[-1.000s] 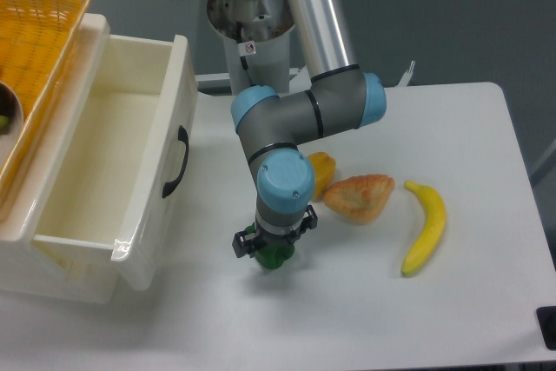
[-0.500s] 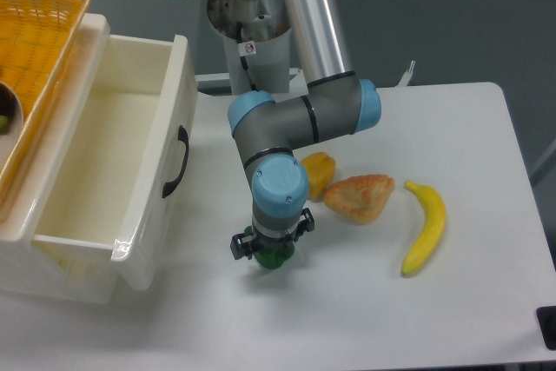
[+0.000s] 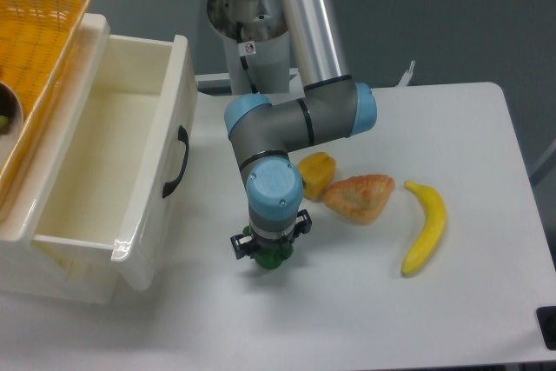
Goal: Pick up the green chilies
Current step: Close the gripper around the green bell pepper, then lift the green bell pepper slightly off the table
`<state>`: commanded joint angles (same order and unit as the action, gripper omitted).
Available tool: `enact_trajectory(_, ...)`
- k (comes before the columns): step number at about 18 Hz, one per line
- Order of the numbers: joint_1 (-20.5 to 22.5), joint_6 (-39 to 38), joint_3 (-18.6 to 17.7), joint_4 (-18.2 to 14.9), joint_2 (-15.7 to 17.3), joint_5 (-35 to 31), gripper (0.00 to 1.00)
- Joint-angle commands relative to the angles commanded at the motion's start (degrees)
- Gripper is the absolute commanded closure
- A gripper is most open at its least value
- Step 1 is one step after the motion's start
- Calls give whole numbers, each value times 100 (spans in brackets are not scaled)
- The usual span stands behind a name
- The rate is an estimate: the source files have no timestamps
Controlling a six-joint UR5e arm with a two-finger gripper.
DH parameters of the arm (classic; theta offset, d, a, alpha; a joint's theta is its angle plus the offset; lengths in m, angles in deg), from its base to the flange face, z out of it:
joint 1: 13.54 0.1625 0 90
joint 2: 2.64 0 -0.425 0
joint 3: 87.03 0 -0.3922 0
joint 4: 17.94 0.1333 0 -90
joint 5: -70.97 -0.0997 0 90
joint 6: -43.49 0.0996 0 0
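Gripper (image 3: 270, 250) pointing straight down at lower centre of frame, fingers either side of the green chilies (image 3: 272, 257) and apparently closed on it, though the wrist hides much of the contact. Green chilies directly beneath the wrist, low on the white table (image 3: 452, 119), only its lower dark-green bulge showing; long axis not readable from this angle. Yellow-orange pepper (image 3: 315, 173) just up and right, pastry (image 3: 360, 196) beyond, banana (image 3: 425, 225) further right. Open white drawer (image 3: 113, 162) at left. Small label on the arm base at top, too small to read. Next move, probably: straight lift.
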<state>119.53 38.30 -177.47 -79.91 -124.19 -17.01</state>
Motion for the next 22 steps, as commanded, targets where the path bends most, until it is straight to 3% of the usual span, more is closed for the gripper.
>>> enact_trajectory(5, 9, 70, 26, 0, 79, -9, 67)
enact_trajectory(9, 9, 289, 70, -17, 307, -9, 68)
enact_trajectory(18, 53, 2230, 53, -79, 966, -26, 68)
enact_trajectory(22, 176, 3153, 9, -526, 1239, -26, 68)
